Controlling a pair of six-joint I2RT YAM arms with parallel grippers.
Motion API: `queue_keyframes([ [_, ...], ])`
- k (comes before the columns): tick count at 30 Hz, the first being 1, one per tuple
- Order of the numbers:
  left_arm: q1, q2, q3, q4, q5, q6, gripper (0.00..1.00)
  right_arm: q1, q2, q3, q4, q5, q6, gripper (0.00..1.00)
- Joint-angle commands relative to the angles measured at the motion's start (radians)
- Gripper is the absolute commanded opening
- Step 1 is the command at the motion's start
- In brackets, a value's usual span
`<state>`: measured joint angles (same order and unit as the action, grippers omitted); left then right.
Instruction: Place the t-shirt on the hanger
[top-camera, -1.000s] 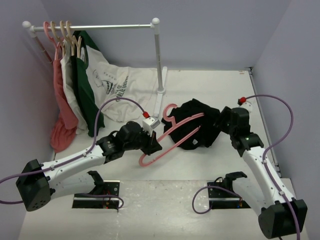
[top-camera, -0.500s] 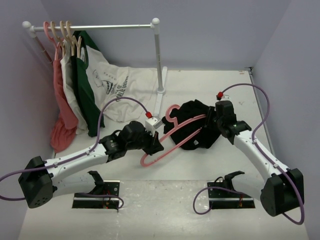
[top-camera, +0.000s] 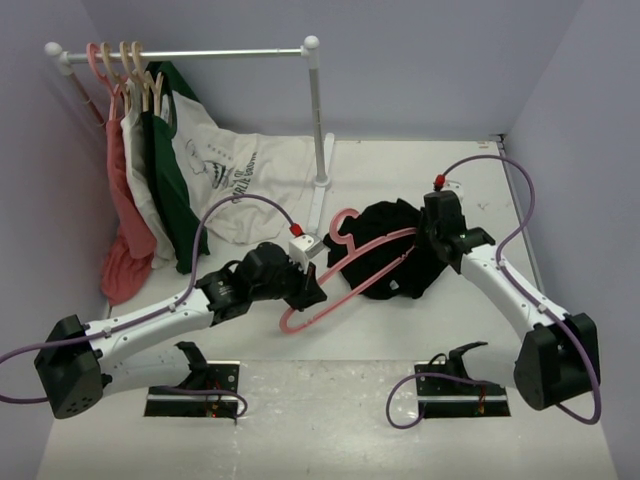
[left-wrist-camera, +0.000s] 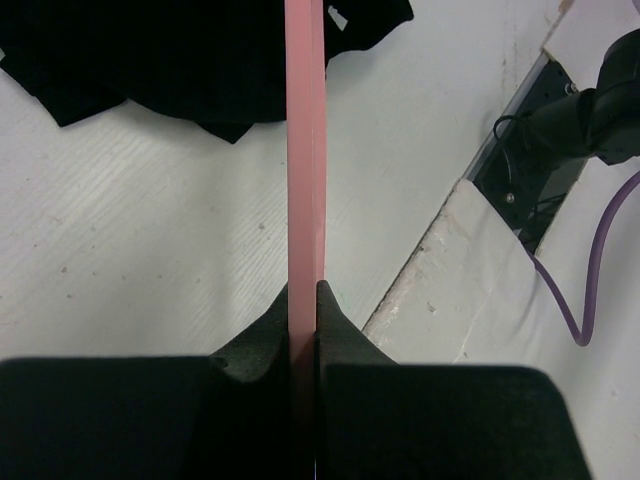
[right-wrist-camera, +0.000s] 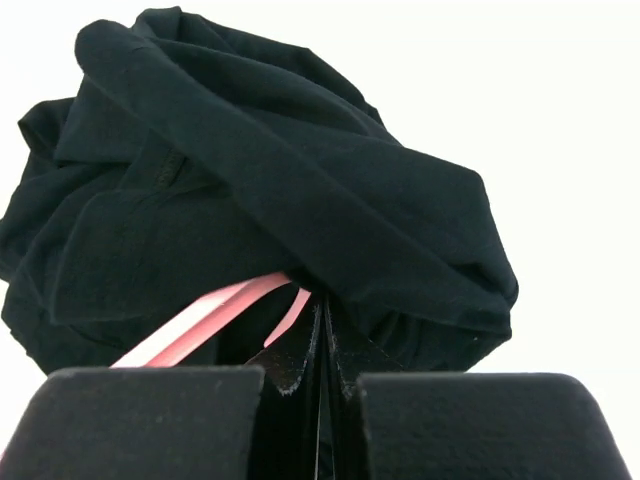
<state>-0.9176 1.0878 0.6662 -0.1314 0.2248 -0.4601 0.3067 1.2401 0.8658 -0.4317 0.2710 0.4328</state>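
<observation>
The black t-shirt (top-camera: 390, 220) lies crumpled on the white table, right of the rack's post. The pink hanger (top-camera: 365, 248) slants across it, hook toward the post, with its right arm tucked into the cloth. My left gripper (top-camera: 312, 293) is shut on the hanger's lower left end; in the left wrist view the pink bar (left-wrist-camera: 304, 150) runs straight up from the pinched jaws (left-wrist-camera: 304, 295) toward the t-shirt (left-wrist-camera: 150, 60). My right gripper (top-camera: 428, 242) is at the shirt's right side. Its jaws (right-wrist-camera: 322, 305) are shut on a fold of the t-shirt (right-wrist-camera: 280, 150) beside the hanger (right-wrist-camera: 200, 320).
A clothes rack with a white rail (top-camera: 190, 53) and post (top-camera: 318, 130) stands at the back left. It holds a pink garment (top-camera: 120, 220), a dark green shirt (top-camera: 170, 190) and a white lettered shirt (top-camera: 240, 180) that spreads onto the table. Walls close in on three sides.
The right arm swung left onto the t-shirt and its jaws went from open to shut. The left arm and hanger barely moved.
</observation>
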Motion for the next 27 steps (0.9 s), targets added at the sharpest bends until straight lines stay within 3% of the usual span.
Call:
queue_keyframes([
  [1, -0.004, -0.044, 0.078, 0.018, -0.028, 0.04, 0.0, 0.003, -0.068, 0.048, -0.001, -0.008, -0.003, 0.0],
  [7, -0.004, -0.032, 0.149, -0.013, -0.046, 0.061, 0.0, 0.002, -0.15, 0.113, -0.011, -0.238, -0.004, 0.0],
  [11, -0.004, -0.007, 0.17, -0.012, -0.036, 0.061, 0.0, 0.002, -0.206, 0.153, -0.011, -0.312, 0.013, 0.0],
  [24, -0.004, -0.005, 0.121, 0.102, 0.045, 0.032, 0.0, 0.0, -0.207, 0.163, -0.051, -0.278, 0.003, 0.0],
  [27, -0.004, -0.008, 0.1, 0.184, 0.068, 0.024, 0.0, 0.001, -0.193, 0.159, -0.041, -0.346, 0.013, 0.0],
])
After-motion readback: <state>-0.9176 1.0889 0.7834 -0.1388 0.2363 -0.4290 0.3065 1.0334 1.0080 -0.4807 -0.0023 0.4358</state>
